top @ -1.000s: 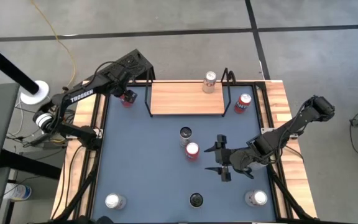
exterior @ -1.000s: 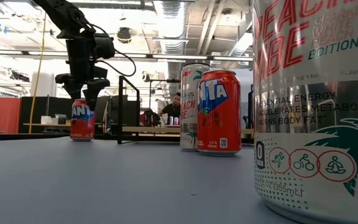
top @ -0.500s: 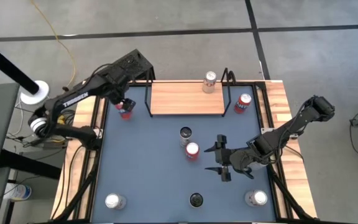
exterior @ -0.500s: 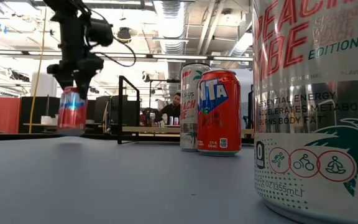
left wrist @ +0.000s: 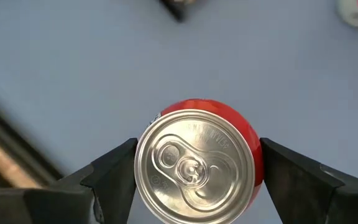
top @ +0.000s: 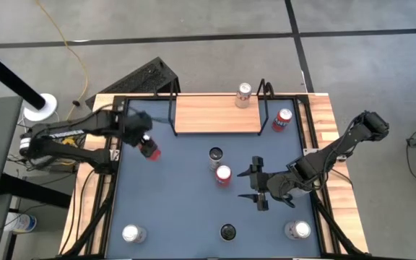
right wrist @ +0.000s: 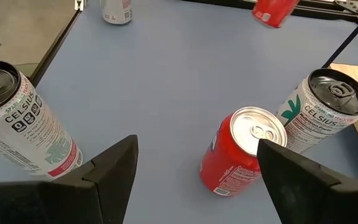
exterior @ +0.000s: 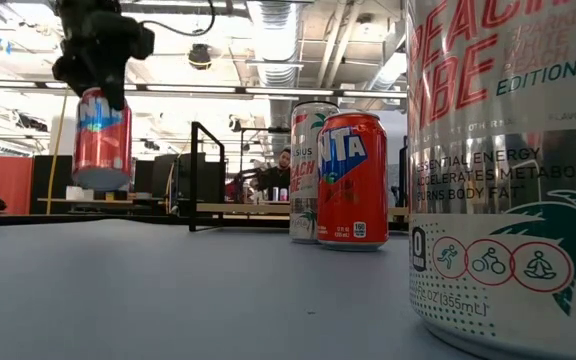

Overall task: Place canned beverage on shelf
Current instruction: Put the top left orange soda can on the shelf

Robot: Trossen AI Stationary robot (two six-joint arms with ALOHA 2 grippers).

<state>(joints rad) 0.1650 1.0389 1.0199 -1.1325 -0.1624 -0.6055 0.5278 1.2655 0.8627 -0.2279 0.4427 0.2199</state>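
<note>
The right gripper [top: 258,184] waits open near the middle of the table, holding nothing, a red can [right wrist: 244,152] just ahead of it. Farther left, the left gripper [top: 141,139] grips a red soda can [top: 149,151] by its sides, lifted clear of the table. It should carry the can upright, above the board's height, then lower it onto bare wood of the shelf [top: 201,115] at the far edge, well left of the can [top: 243,94] already standing there

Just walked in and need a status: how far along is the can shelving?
Done: one can already stands on the shelf. In hand: the left gripper holds a red can lifted clear of the table, beside the shelf. Left: setting it on the shelf. Other cans remain on the table; the right gripper waits open near the middle pair.
</note>
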